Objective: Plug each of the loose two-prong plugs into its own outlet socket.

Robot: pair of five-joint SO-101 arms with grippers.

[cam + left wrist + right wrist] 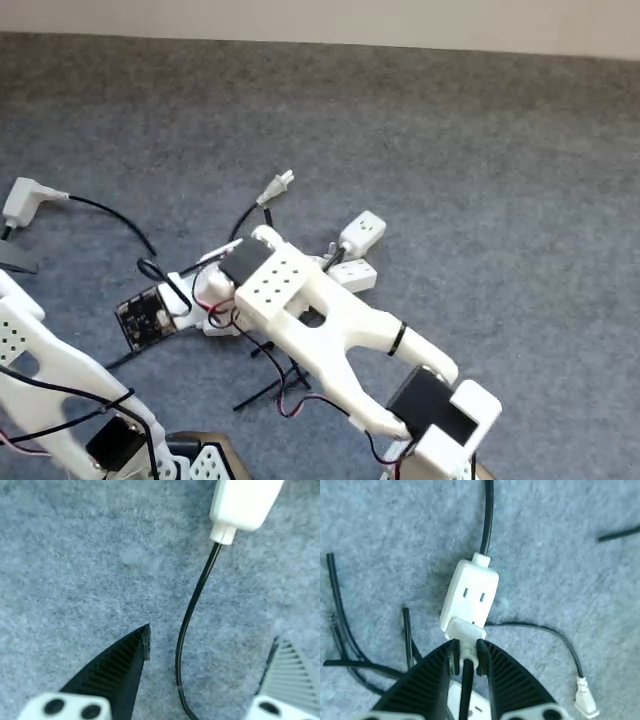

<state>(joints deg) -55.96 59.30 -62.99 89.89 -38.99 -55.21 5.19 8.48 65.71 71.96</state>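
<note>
My right gripper [466,652] is shut on a small white two-prong plug [464,629]. The plug is pressed against the end of a white outlet block [470,594] lying on the carpet. A second outlet block [465,702] lies just under the fingers. Another loose white plug [585,703] lies off to the side on a thin black cord. In the high view, two outlet blocks [362,232] [350,275] lie beside the right arm [300,300], with a loose plug [278,186] beyond. My left gripper [212,635] is open over the black cord [192,610] of another white outlet block.
Grey carpet [480,150] covers the whole work area. Several black cords [350,650] cross the floor near the outlet blocks. An outlet block with a plug [22,200] in it lies at the far left, the plug's cord curving toward the middle.
</note>
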